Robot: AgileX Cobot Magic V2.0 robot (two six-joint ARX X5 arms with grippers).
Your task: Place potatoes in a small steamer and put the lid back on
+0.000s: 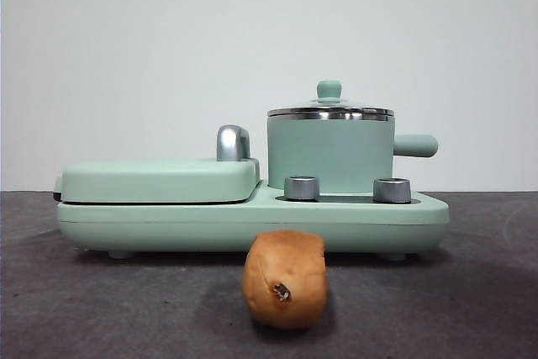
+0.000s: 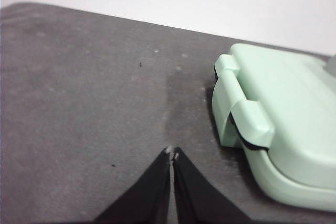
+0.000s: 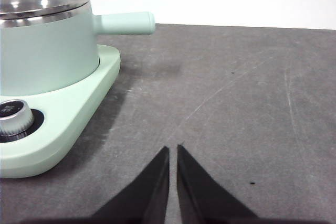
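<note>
A potato [image 1: 284, 279] lies on the table, near side of the appliance, ready for pickup. The lid [image 1: 329, 110] covers the small steamer [image 1: 330, 154] at right. Left gripper [image 2: 171, 154] and right gripper [image 3: 172, 150] wait over bare table, jaws pressed together, holding nothing.

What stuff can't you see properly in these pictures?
- Inside of the mint-green cylindrical steamer pot: hidden in the front view by its wall and the steel-rimmed glass lid.
- Lid's knob: cut off by the right wrist view's edge.
- Orange-brown oblong potato: its far end faces away in the front view.
</note>
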